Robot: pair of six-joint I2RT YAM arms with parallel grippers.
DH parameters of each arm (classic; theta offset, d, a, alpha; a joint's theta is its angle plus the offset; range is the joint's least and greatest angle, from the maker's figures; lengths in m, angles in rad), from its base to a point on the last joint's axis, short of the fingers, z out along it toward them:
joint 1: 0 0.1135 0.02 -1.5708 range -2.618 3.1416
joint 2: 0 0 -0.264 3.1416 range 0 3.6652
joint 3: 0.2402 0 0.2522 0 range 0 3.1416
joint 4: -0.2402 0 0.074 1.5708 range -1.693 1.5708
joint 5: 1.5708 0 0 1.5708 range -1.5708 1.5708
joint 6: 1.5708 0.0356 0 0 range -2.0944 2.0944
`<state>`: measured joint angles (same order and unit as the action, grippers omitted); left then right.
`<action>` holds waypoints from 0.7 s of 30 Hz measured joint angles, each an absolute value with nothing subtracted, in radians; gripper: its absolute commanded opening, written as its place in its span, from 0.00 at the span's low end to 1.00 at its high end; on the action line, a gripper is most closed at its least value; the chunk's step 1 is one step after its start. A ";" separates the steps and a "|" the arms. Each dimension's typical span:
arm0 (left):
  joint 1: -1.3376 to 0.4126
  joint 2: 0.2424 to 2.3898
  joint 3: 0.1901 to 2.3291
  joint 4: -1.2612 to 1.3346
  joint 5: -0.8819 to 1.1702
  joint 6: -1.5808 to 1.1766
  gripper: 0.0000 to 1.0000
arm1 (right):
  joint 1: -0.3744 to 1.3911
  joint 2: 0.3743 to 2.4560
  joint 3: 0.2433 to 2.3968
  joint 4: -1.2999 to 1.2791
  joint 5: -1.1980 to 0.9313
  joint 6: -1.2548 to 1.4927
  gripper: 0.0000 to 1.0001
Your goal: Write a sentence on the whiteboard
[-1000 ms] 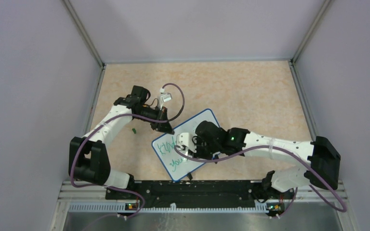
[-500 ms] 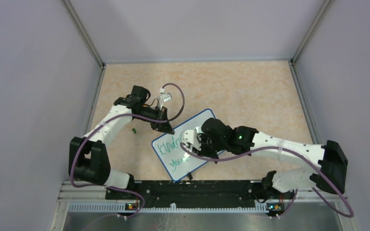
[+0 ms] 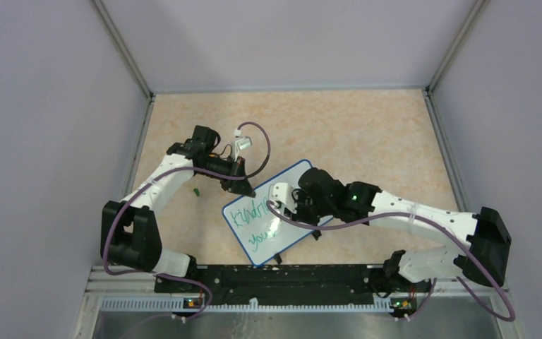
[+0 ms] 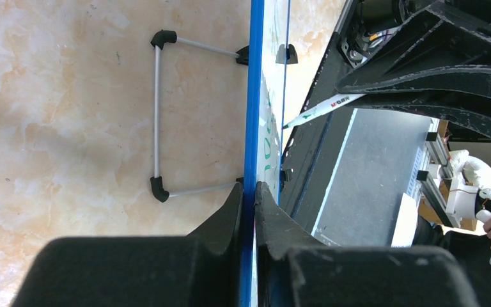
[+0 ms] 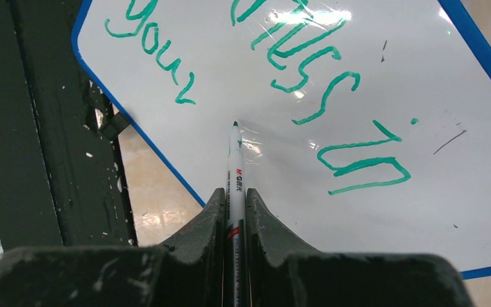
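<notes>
From above, the whiteboard (image 3: 291,176) lies skewed on the table (image 3: 367,141) just ahead of the arm bases, near the middle. The left gripper (image 3: 247,189) meets its far long edge, and the right arm (image 3: 395,212) reaches over its middle, hiding part of the sentence (image 3: 250,215), which runs in green in two lines. In the left wrist view the board is seen edge-on, and the left gripper's fingers (image 4: 233,204) are clenched on its thin blue rim, one on each face. A wire stand (image 4: 156,115) juts from the back of the board towards the table, and the marker (image 4: 319,109) pokes in from the writing side. In the right wrist view the right gripper (image 5: 234,195) is clamped on the marker's slim barrel. The green tip sits at the board's face in the blank stretch just after "your" and below "ness in". Whether the tip touches or hangs a hair off cannot be told. The second line looks unfinished, so the step in hand is probably its next word. The board looks light, thin and stiff, with a glossy face, so it would likely skid or swing under pen pressure. The rim, clear of the script, is the sensible place to pinch it, since a finger on the face would smear wet ink.
</notes>
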<state>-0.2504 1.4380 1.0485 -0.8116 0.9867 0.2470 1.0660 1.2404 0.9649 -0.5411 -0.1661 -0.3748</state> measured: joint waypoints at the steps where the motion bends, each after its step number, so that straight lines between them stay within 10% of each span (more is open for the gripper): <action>1: -0.250 1.438 1.048 -0.812 0.987 0.247 0.00 | 1.063 1.246 0.965 -0.541 -0.165 -0.375 0.00; 21: -0.250 1.438 1.048 -0.812 0.986 0.245 0.00 | 1.055 1.246 0.907 -0.553 -0.200 -0.385 0.00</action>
<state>-0.2504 1.4380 1.0485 -0.8116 0.9863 0.2451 1.0554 1.2461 0.9066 -0.5529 -0.2005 -0.3847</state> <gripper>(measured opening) 0.102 0.115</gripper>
